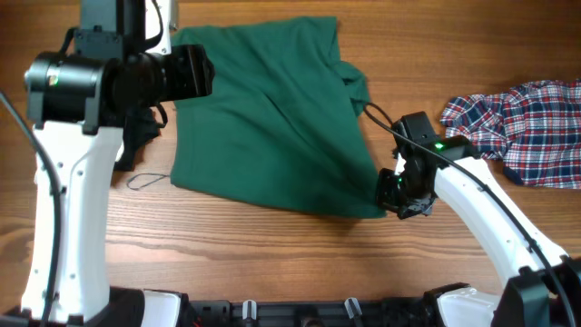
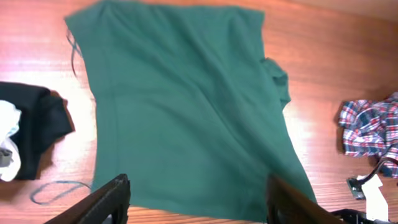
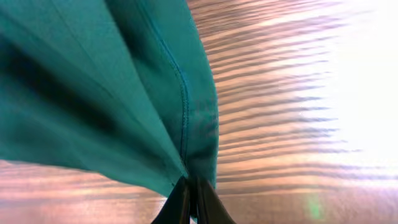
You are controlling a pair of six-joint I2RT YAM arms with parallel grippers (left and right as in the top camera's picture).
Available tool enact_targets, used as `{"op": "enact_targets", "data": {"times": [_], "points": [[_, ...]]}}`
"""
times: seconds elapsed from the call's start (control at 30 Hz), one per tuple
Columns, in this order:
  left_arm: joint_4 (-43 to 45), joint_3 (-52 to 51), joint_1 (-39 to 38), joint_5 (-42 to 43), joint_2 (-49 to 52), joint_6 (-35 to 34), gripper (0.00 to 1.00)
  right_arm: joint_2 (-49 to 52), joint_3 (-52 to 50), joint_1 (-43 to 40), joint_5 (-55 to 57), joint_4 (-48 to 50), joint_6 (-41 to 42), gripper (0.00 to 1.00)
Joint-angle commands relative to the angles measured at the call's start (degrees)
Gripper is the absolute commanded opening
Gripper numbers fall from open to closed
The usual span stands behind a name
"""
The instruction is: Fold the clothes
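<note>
One green shirt (image 1: 272, 118) lies spread flat, right gripper (image 1: 396, 193) clenched on its near-right corner, left gripper (image 2: 199, 190) released, hovering over its left edge.

The overhead camera looks down at a slant on part of the table (image 1: 272, 245). The left wrist camera hangs high — beyond its spread fingers (image 2: 106, 202) lie the entire green shirt (image 2: 186, 106) and the plaid cloth (image 2: 370, 127), both shared with overhead. The right wrist camera sits very close — shirt hem pinched right at its fingertips (image 3: 178, 204), wood beyond.
</note>
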Motion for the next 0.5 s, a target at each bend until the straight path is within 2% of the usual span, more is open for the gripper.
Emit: {"op": "enact_targets", "data": {"times": [0.0, 0.2, 0.3, 0.37, 0.43, 0.47], "points": [[1.40, 1.44, 0.26, -0.31, -5.97, -0.39, 0.72, -1.36, -1.84, 0.09, 4.68, -1.53, 5.99, 0.04], [2.29, 1.44, 0.24, -0.33, -12.59, -0.50, 0.73, -1.51, -5.33, 0.09, 3.96, -1.20, 3.06, 0.05], [2.23, 1.44, 0.20, -0.20, -16.00, -0.50, 0.72, -2.82, -5.73, 0.09, 2.49, 2.21, -2.10, 0.18], [2.01, 1.44, 0.17, 1.68, -18.53, -0.52, 0.71, -5.42, -5.70, 0.09, -3.63, 7.61, -9.94, 0.30], [1.49, 1.44, -0.61, 3.61, -20.20, -0.52, 0.70, -8.63, -5.64, 0.09, -10.21, 13.79, -16.04, 0.49], [1.20, 1.44, -1.36, 3.61, -20.63, -0.52, 0.68, -9.44, -5.49, 0.09, -11.96, 15.98, -16.33, 0.54]]}}
